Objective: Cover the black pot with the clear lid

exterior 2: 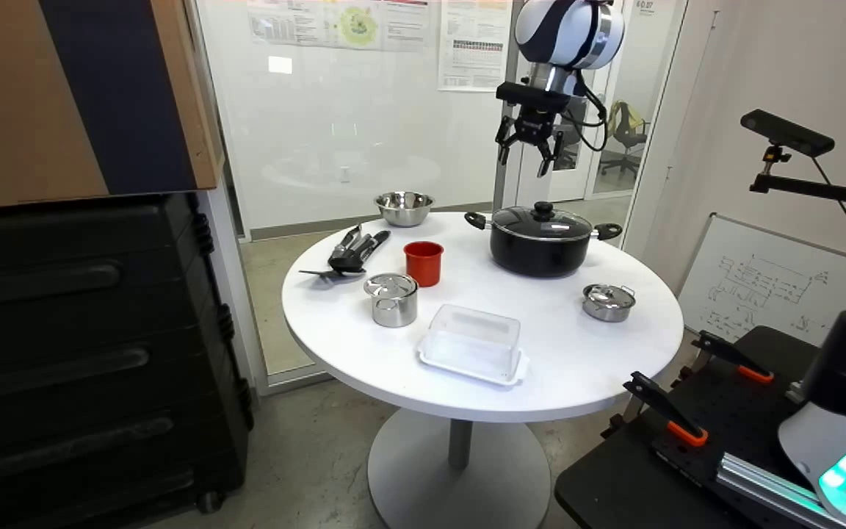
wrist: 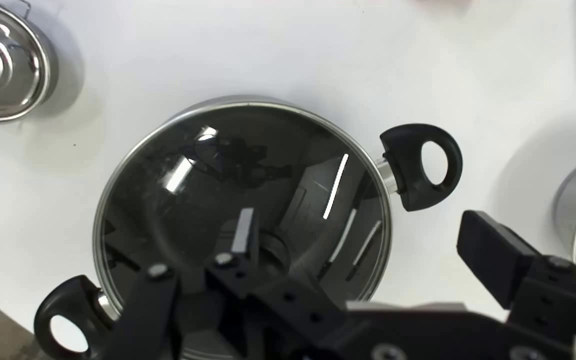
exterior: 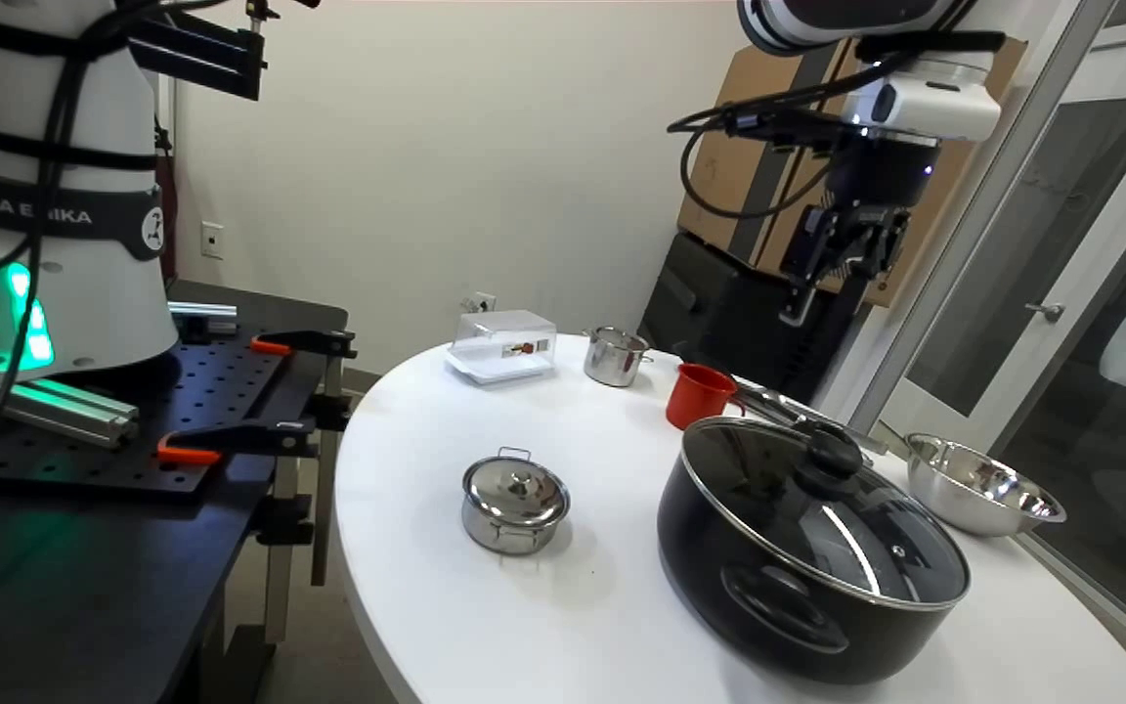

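Hovering gripper (exterior 2: 523,165): suspended in the air above the black pot (exterior 2: 539,257), well apart from it; the two fingers (wrist: 490,255) are spread wide.
Clear lid (exterior 2: 533,226): below the gripper, resting on the pot's rim and spanning its opening, with the black knob (exterior 2: 543,210) upward at the centre; in the wrist view one finger overlaps the lid, while the other lies outside its edge.
Black pot: below the gripper, upright on the round white table (exterior 2: 570,375), a loop handle (wrist: 404,165) extending from either side.
Small lidded steel pot (exterior: 515,518): to the upper left of the fingers in the wrist view, cut by the frame.
Steel bowl (exterior 2: 404,213): to the right of the fingers in the wrist view, also cut off.
Red mug (exterior 2: 423,263): below and left of the gripper in an exterior view, the tall steel pot (exterior 2: 394,308) near it.
Black-handled utensils (exterior 2: 355,255): farther left of the gripper than the mug, same view.
Butter dish (exterior 2: 473,338): below the gripper and slightly left there, nearer the camera.
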{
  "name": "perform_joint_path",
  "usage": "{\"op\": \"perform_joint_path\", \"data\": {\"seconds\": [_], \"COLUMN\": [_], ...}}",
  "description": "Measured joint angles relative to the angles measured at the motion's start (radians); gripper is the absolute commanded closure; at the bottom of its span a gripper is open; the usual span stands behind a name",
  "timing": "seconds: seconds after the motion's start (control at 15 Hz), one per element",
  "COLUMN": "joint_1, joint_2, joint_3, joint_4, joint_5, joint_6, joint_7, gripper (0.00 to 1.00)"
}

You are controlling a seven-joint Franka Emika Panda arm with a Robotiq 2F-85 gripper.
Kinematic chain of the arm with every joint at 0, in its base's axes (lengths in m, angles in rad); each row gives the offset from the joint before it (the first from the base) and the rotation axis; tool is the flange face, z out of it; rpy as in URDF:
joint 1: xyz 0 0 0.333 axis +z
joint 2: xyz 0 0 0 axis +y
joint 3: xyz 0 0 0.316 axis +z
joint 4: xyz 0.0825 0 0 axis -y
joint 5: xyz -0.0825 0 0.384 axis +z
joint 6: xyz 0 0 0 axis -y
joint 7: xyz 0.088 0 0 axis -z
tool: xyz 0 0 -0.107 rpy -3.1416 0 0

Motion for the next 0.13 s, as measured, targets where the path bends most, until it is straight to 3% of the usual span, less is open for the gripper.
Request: {"op": "perform_joint_path", "data": {"seconds": [0.13], "joint_1": [0.003], "joint_2": [-0.022], "joint_3": [0.002], "joint_4": [-0.024], "joint_5": [0.000], "joint_6": [0.000], "joint_7": [-0.009], "gripper": [0.00]}}
